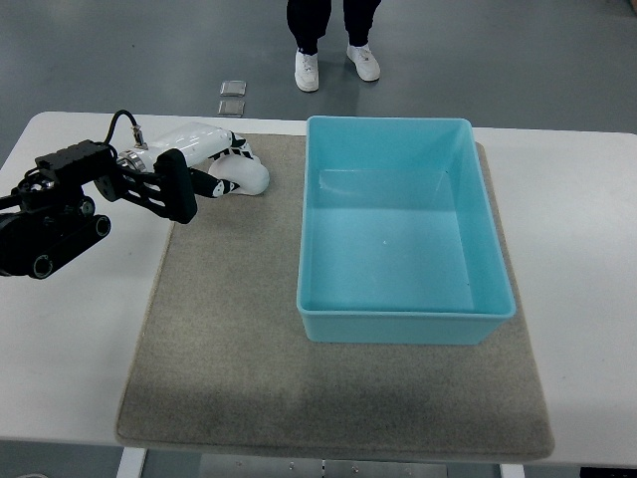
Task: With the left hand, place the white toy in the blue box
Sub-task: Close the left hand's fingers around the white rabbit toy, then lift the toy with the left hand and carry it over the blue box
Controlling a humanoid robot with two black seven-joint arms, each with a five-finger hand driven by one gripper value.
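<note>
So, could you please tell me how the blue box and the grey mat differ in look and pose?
The blue box is a glossy, raised container with walls and an empty hollow; the grey mat is flat, dull and fibrous. The box covers only the mat's right part, while the mat spreads wider beneath it. Both are rectangular and lie squarely on the white table.

The left arm [60,204] is extended in from the picture's left edge, its black forearm and wrist bracket held low and roughly level. The left hand [224,164], white-shelled with black finger joints, is turned rightward, palm down. Its fingers [234,182] are curled downward; whether anything is gripped cannot be told.
</note>
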